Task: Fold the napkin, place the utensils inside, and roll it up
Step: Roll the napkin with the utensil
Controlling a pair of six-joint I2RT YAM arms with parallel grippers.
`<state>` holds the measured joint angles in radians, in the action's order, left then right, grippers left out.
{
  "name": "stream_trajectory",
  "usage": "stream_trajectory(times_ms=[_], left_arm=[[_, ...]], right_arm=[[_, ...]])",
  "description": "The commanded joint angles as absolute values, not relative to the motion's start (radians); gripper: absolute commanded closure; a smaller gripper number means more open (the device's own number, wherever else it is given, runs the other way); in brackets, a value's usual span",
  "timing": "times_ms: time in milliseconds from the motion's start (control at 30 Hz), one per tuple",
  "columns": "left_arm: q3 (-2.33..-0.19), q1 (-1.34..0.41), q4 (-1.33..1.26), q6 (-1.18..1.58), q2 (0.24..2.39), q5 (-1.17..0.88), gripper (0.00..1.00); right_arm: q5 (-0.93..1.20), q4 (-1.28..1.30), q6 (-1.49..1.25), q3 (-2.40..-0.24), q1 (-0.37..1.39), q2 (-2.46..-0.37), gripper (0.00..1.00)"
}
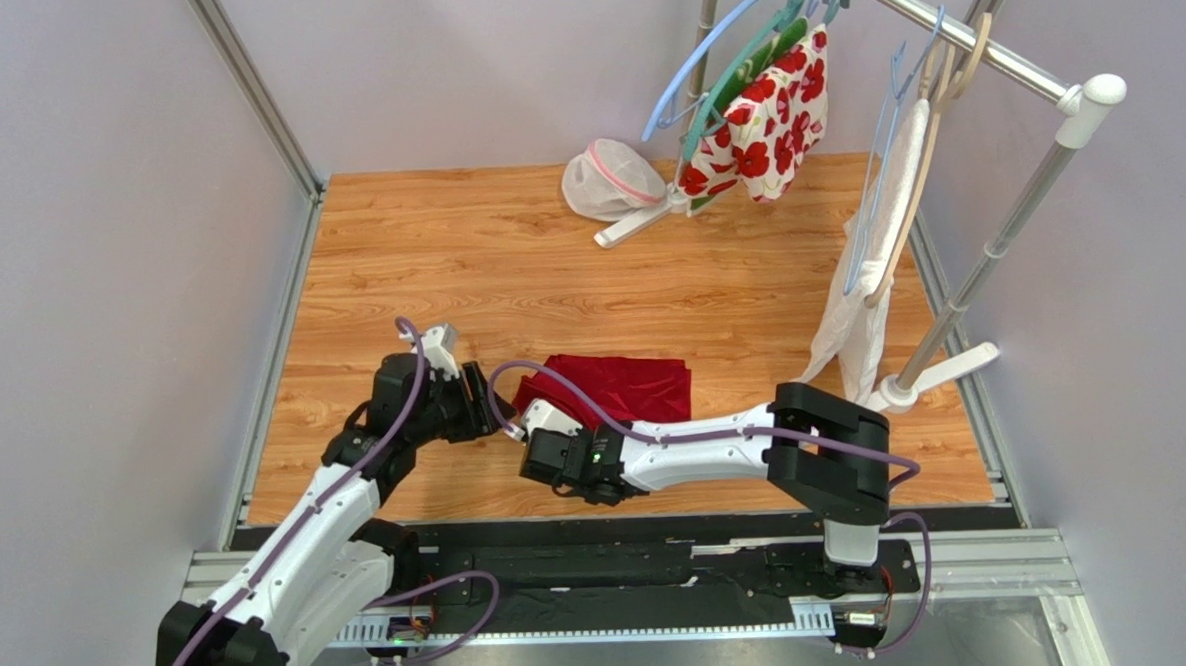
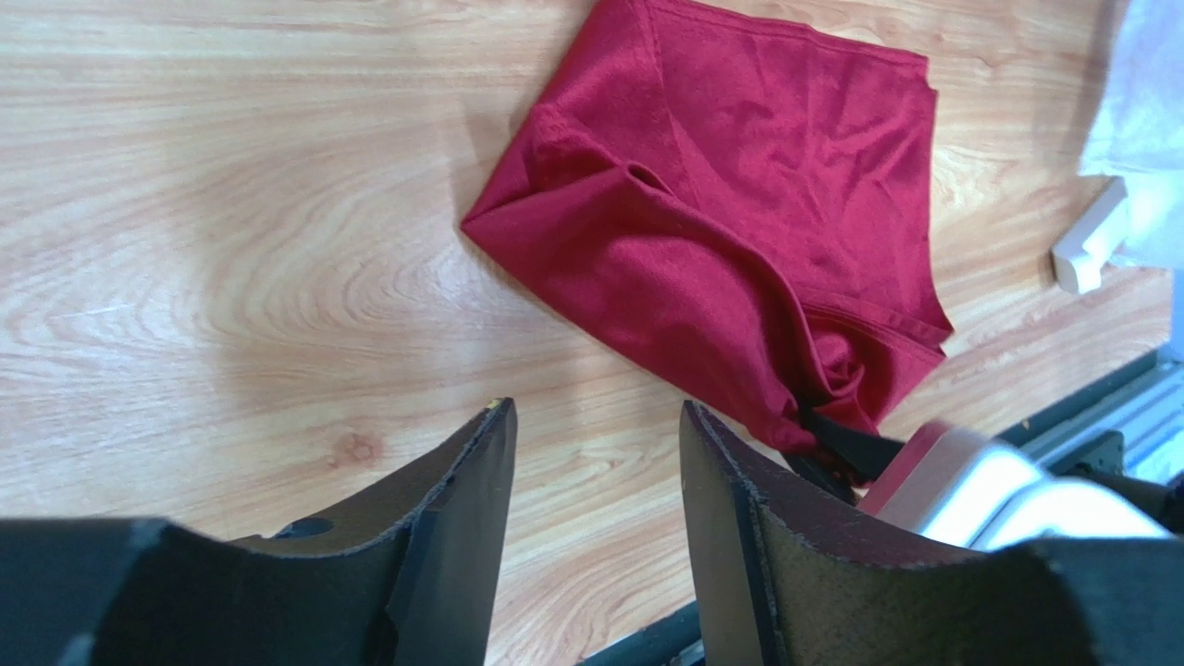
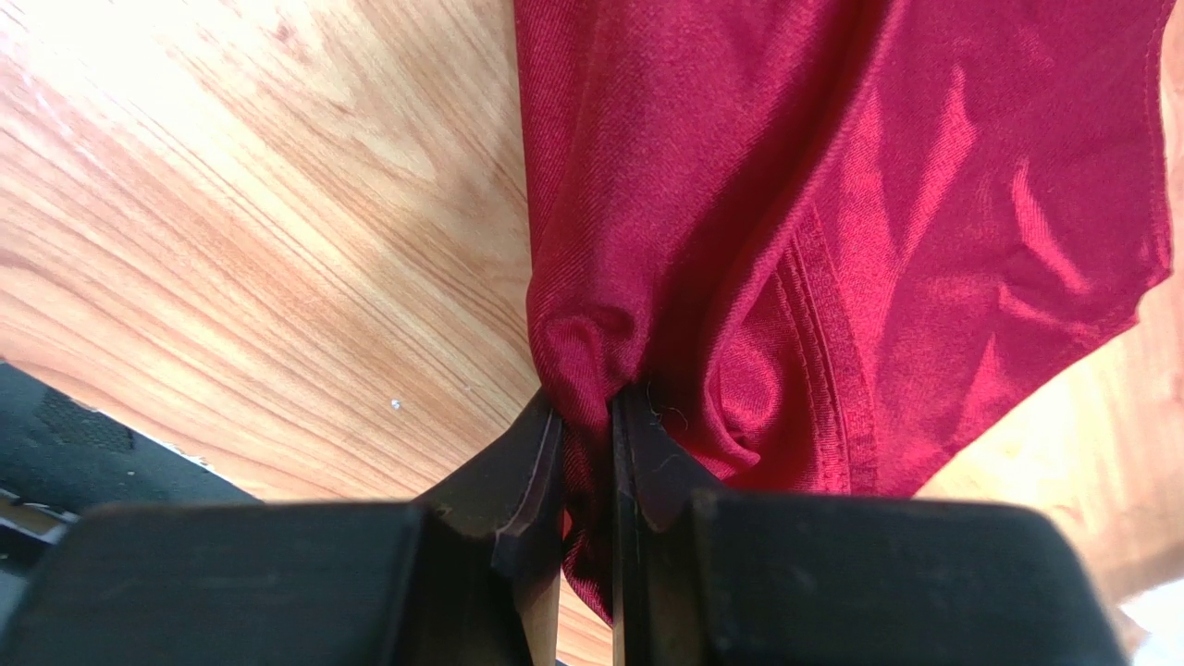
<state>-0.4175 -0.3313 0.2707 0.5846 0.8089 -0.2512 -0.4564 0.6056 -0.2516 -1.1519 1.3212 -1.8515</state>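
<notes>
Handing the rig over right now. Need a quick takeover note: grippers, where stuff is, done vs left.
Left gripper: open, empty, over bare table just left of the napkin.
Right gripper: shut on a bunched bit of the napkin at its near side.
Napkin: rumpled and loosely doubled over on the table in front of the arms; no neat fold.
Utensils: none visible in any view.
Done: napkin gripped.
Left: fold it flat, find and place the utensils, roll.

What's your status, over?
Right hand shut on napkin edge. Left hand open, empty, over table. Napkin bunched, not rolled. No utensils visible, nothing in the way.
</notes>
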Motion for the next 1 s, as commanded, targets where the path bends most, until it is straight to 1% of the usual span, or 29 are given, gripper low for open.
stream_trajectory(times_ms=[0,100,333,600,767,967], left_arm=[[-0.379,-0.33,0.207,0.615,0.75,-0.325,0.45],[-0.385,-0.33,0.134,0.623,0.822,-0.374,0.45],[-0.445,-0.342,-0.052,0.656,1.047,-0.44,0.44],[-0.489,-0.373,-0.208,0.738,1.183,-0.474,0.44],[-0.508,-0.374,-0.285,0.738,1.308,-0.485,0.44],[-0.502,-0.376,-0.334,0.715,1.387,-0.472,0.44]], right_arm=[[-0.242,0.508,-0.379,-1.05,1.331,-1.859,1.0],[-0.226,0.463,-0.388,-1.013,1.333,-1.838,1.0],[-0.252,0.465,-0.385,-0.977,1.333,-1.838,1.0],[-0.242,0.453,-0.387,-0.966,1.331,-1.844,1.0],[-0.242,0.453,-0.388,-0.957,1.331,-1.844,1.0],[-0.232,0.436,-0.393,-0.937,1.33,-1.842,1.0]])
